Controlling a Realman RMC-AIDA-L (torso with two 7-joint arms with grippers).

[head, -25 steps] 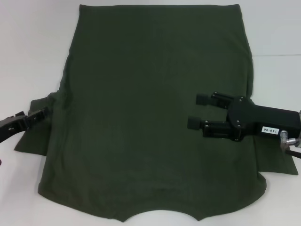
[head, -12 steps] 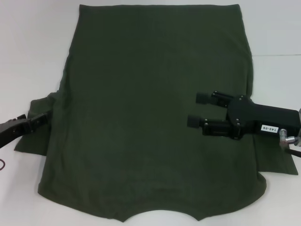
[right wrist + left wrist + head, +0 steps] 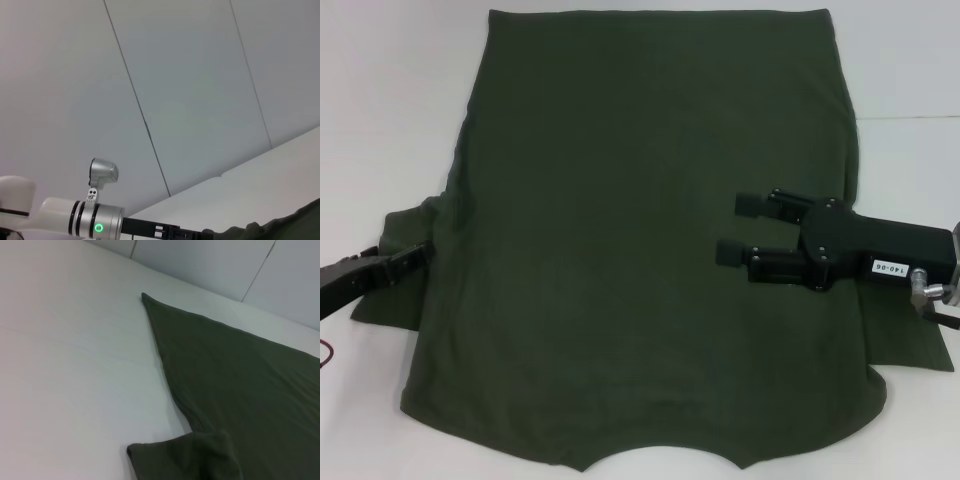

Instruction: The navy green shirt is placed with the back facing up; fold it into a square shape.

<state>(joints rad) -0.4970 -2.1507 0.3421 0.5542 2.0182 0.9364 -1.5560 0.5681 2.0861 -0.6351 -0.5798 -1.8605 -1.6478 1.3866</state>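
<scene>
On table, head view: navy green shirt (image 3: 650,240) flat, plain side up, covering most of white table (image 3: 390,120).
Right pincer (image 3: 738,228): over shirt's right part, fingers spread, holding nothing.
Left pincer (image 3: 418,254): at left sleeve, opening unclear.
Left wrist view: shirt's edge and sleeve on table.
Right wrist view: left arm (image 3: 65,217) near shirt.

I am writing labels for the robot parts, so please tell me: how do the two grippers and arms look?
The right gripper is matte black with two thick, square-tipped fingers, a boxy body with small screws, a white sticker printed 140-06, and a silver fitting behind. The left gripper is also black, slimmer in view. The right wrist view shows the left arm: white and silver segments with a green light ring.
</scene>
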